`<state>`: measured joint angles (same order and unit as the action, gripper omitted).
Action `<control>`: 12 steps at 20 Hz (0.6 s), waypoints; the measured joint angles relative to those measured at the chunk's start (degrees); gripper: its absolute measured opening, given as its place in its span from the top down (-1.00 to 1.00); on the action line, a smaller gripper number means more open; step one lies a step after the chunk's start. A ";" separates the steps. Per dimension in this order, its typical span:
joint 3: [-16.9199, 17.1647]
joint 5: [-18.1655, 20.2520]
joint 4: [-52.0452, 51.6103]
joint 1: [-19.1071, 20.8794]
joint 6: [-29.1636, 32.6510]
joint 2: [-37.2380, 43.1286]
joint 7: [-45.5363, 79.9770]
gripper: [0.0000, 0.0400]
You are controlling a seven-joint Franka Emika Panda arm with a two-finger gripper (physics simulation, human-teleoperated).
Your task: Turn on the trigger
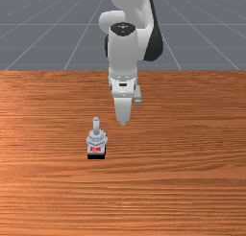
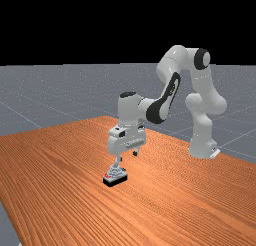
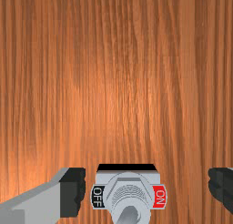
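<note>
Grey metal toggle switch with black base [image 1: 96, 140] on orange-brown wood table [image 1: 192, 182] | white two-finger gripper [image 2: 127, 156] above, fingers wide apart, nothing clamped | step: lining up, by my read | next: lower to grey rod lever [image 1: 96, 124], push toward red ON label [image 3: 159, 196]

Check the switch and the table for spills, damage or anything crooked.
Nothing stands out. The switch sits flat on its black base, its ON label and OFF label look intact, and I see no spill or crack on the table.
</note>
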<state>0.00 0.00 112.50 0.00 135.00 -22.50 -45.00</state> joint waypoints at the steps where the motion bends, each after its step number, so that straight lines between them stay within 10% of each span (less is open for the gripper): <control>1: 0.01 0.03 -3.20 0.00 -9.05 1.93 0.00 -0.22; 4: 0.01 0.03 -28.78 -0.02 -38.51 5.91 0.01 0.73; 12: 0.10 -0.79 -30.10 -0.17 -38.19 8.06 0.42 0.99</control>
<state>0.10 -0.79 82.40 -0.17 96.81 -14.44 -44.58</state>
